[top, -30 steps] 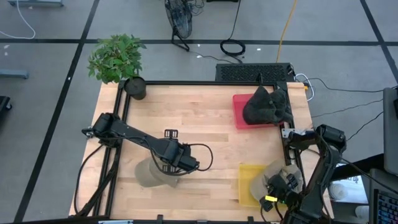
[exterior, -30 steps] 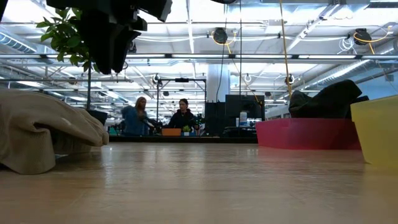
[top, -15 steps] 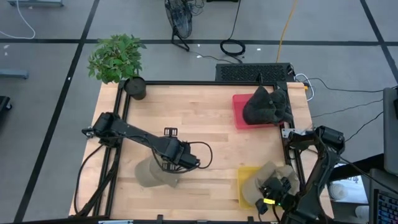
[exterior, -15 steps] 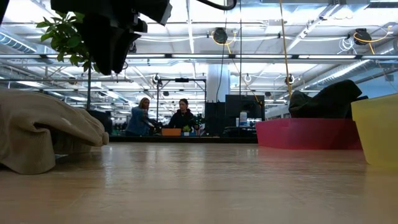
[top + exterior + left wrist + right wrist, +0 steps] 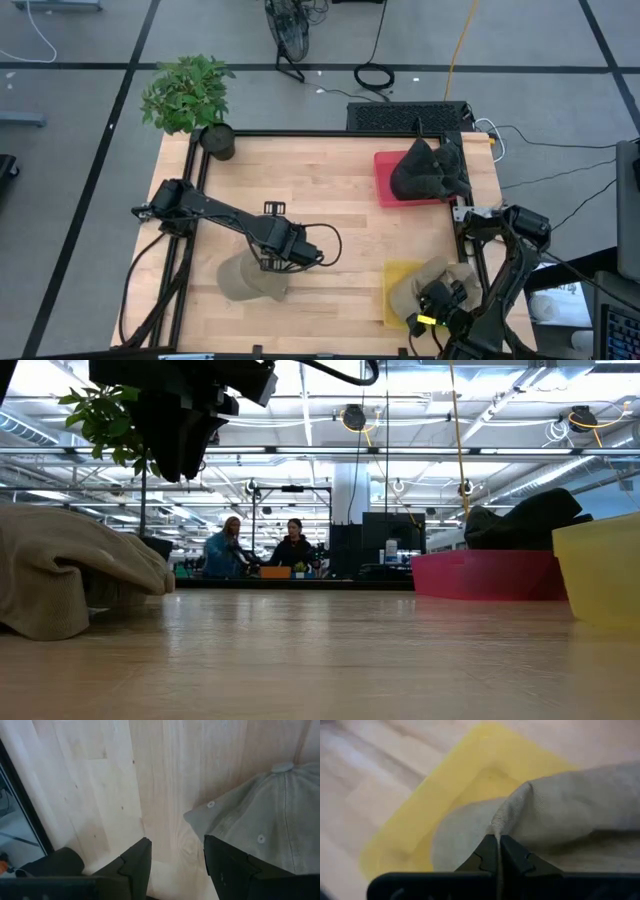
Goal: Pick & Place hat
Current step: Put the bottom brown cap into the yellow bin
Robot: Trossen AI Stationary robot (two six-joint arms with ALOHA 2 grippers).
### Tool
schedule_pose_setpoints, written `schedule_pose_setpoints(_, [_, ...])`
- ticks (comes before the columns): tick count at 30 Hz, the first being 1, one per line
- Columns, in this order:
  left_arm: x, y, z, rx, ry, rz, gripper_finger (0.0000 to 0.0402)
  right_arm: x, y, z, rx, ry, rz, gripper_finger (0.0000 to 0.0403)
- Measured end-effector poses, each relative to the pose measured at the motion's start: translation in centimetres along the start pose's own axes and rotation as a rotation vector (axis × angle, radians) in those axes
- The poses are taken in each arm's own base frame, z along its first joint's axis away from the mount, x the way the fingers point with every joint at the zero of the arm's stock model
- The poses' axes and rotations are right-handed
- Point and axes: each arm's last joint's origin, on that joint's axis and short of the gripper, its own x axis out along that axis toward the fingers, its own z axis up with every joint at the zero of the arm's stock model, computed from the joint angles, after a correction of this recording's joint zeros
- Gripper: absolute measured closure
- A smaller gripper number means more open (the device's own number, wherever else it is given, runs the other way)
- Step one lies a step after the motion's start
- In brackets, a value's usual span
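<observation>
A tan hat point(image 5: 247, 279) rests on the table near its near-left part; it also shows in the low view point(image 5: 70, 565). My left gripper point(image 5: 177, 865) hovers open just beside and above this hat point(image 5: 260, 815), touching nothing; in the high view it point(image 5: 283, 255) is over the hat's right edge. My right gripper point(image 5: 497, 851) is shut on a second tan hat point(image 5: 432, 283) over the yellow bin point(image 5: 392, 290) at the near-right. A red bin point(image 5: 385, 185) holds dark hats point(image 5: 428, 170). My right gripper pinches a raised fold of the tan hat's cloth point(image 5: 512, 815) between its two shut fingers. The hat bulges out ahead of the fingers, over the hollow of the yellow bin point(image 5: 445, 785). I cannot tell whether it touches the bin.
A potted plant point(image 5: 188, 95) stands at the far-left corner. Black frame rails point(image 5: 195, 190) run along the left and far table edges. Bare wood lies between the bins and the left hat. People sit in the room beyond point(image 5: 290, 550).
My right gripper has carried its hat a little toward the table's left, farther over the yellow bin. My left gripper has stayed at about the same height above the hat on the table, still open.
</observation>
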Motion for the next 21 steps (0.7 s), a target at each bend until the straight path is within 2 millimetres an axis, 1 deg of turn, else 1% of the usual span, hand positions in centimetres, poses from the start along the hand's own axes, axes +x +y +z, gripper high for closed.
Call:
schedule_pose_setpoints(2, [0.0, 0.0, 0.0, 0.001, 0.000, 0.000, 0.0218, -0.1, -0.4, 0.3, -0.029, -0.022, -0.036, 0.0403])
schedule_pose_setpoints(6, [0.0, 0.0, 0.0, 0.003, 0.002, -0.007, 0.0218, -0.7, -1.4, 0.3, -0.138, -0.057, -0.073, 0.0403])
schedule_pose_setpoints(9, [0.0, 0.0, 0.0, 0.003, 0.002, -0.007, 0.0218, -1.2, -2.2, 0.2, -0.191, -0.045, -0.116, 0.0403])
schedule_pose_setpoints(13, [0.0, 0.1, 0.0, 0.000, 0.001, -0.003, 0.0218, -1.8, -2.7, 0.1, -0.206, -0.037, -0.111, 0.0403])
schedule_pose_setpoints(21, [0.2, 0.8, 0.2, -0.023, 0.008, -0.005, 0.0218, -1.8, -2.7, 0.1, -0.204, -0.036, -0.110, 0.0403])
